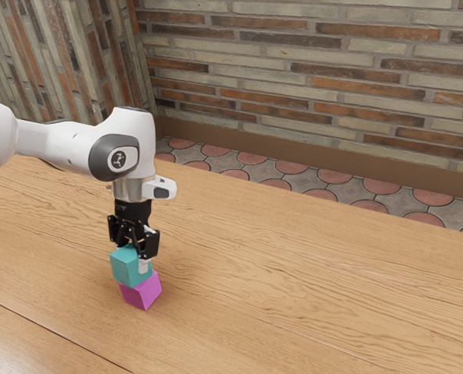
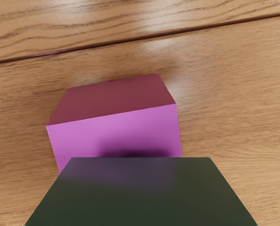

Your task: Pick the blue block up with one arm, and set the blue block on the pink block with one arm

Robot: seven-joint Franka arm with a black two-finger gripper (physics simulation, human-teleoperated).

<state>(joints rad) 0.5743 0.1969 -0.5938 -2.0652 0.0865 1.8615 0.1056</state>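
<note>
Blue block (image 1: 123, 269) in tool (image 1: 131, 259) partly hides pink block (image 1: 142, 294).

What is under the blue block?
The pink block sits right under the blue block, on the wooden table. The blue block covers part of the pink one's top, so whether they touch is hidden.

Sim-rendered indoor room, rustic home/patio type rather than lab: rough multi-tone brick walls (image 1: 309, 62) on 2 sides, brown baseboard (image 1: 294, 149) along the btm, scalloped reddish floor tiles (image 1: 333, 183), plain plank-grain wooden table (image 1: 317, 273) as work surface.
</note>
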